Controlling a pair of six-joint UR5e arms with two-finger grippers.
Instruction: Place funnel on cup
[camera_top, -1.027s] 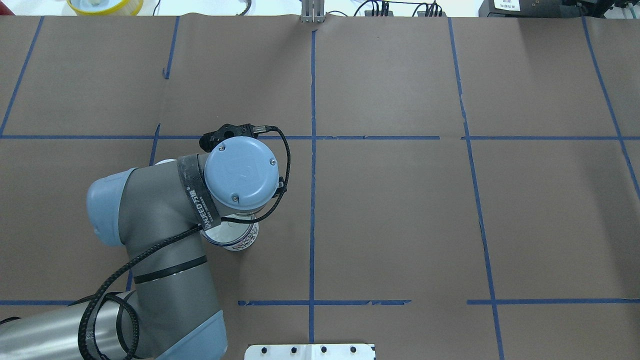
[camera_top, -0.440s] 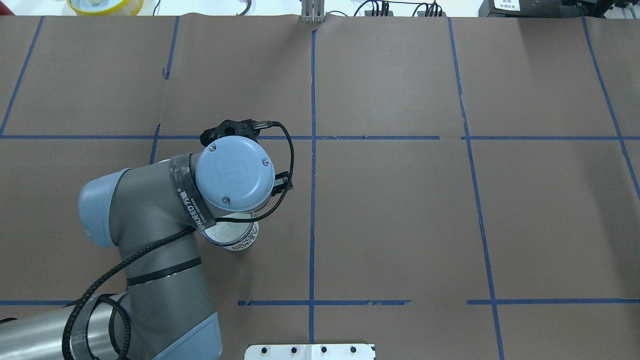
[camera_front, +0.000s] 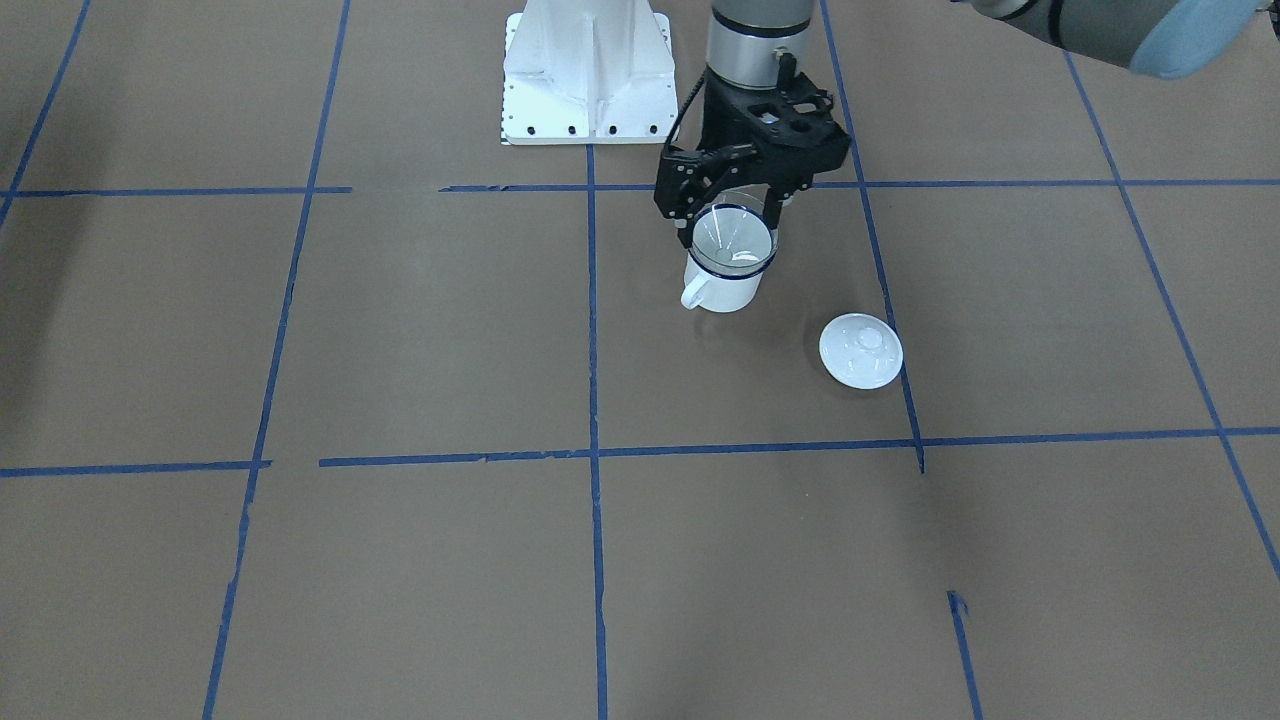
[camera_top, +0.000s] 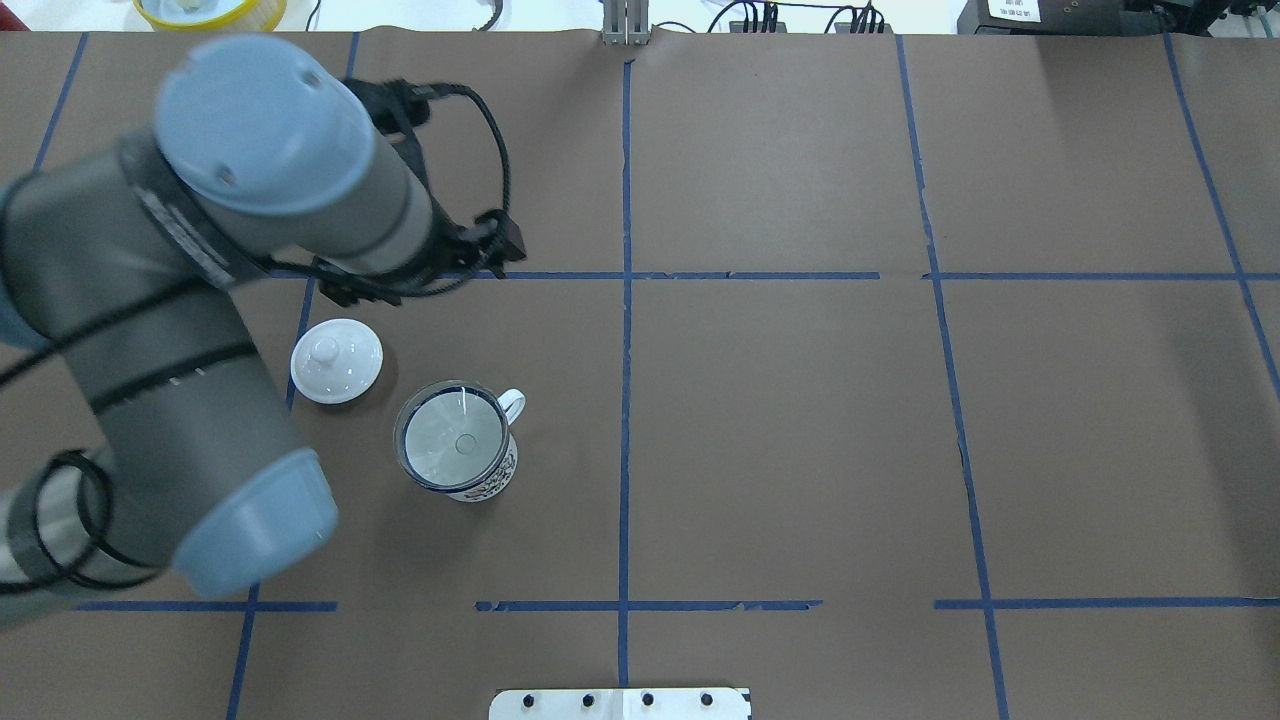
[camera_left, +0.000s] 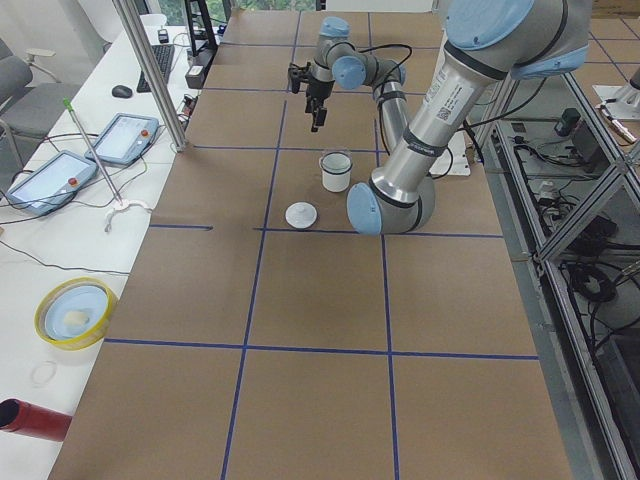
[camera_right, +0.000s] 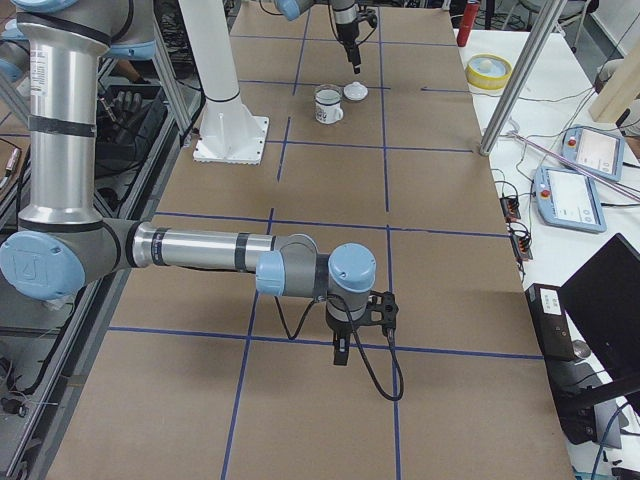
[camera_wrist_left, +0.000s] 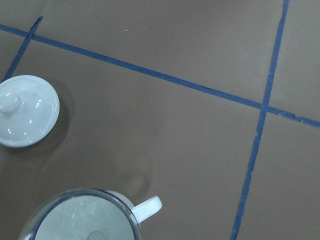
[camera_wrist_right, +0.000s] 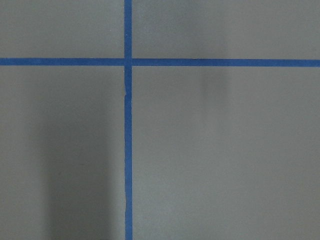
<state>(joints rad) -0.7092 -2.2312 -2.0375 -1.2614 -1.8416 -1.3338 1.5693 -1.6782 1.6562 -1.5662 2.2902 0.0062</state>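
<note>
Left gripper (camera_front: 730, 222) hangs above the table (camera_top: 800, 420) with its two fingers (camera_front: 684, 215) spread apart and nothing between them. From across the table those fingers seem to flank the mug's mouth. Both side views put the gripper higher up and toward the operators' side of the mug, so that overlap is only line of sight. From overhead the gripper is almost wholly covered by its own wrist and forearm; only black bracket parts and a looped cable stick out.

Just right of the arm in that view, a white knobbed lid (camera_top: 337, 361) lies flat on the table, apart from the mug. Next stands the white enamel mug (camera_top: 488, 486), upright, with a dark blue rim. Its handle (camera_top: 512, 402) points away from the robot and toward its right, and the dark pattern on its side is too small to read. The clear funnel (camera_top: 452, 440) sits in the mug's mouth, its bowl on the rim and its stem showing only as a small ring. The left wrist camera cuts both off at its lower edge.

Far along the table, the right gripper (camera_right: 340, 352) points down near crossing blue tape lines (camera_wrist_right: 128, 150). Its fingers are apart.
</note>
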